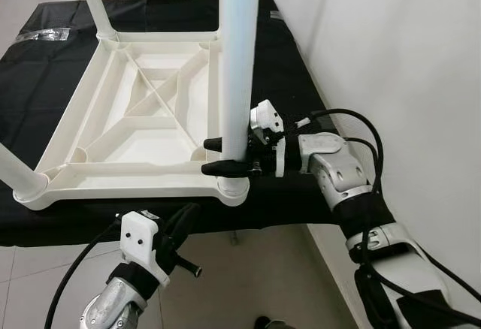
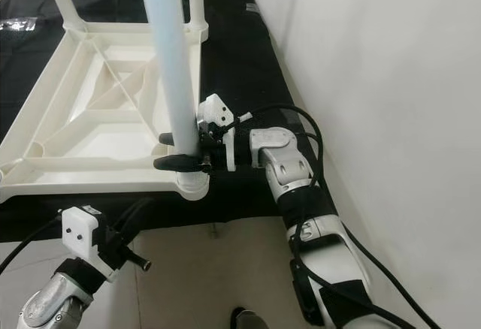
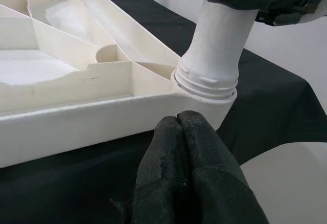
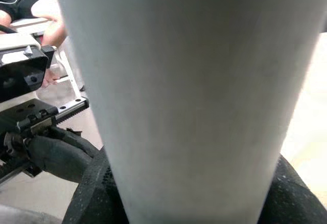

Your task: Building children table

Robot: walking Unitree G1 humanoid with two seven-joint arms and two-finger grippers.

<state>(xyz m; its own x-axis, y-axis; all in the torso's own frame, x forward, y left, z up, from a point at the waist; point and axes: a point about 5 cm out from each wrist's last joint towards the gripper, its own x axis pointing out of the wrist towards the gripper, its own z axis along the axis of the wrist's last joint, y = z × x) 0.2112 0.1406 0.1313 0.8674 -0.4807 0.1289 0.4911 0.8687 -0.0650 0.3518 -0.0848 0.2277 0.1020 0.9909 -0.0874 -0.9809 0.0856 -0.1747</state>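
A white plastic children's table top lies upside down on a black cloth. A pale leg stands upright in its near right corner socket. My right gripper is shut on this leg just above the socket, one black finger on each side. In the right wrist view the leg is very close. My left gripper hangs below the table's front edge, fingers pressed together with nothing between them; its fingertips sit just before the socket. Other legs stand at the far left corner and near left corner.
The black-covered table runs along a white wall on the right. A pale tiled floor lies below its front edge. A person's legs show in the background of the right wrist view.
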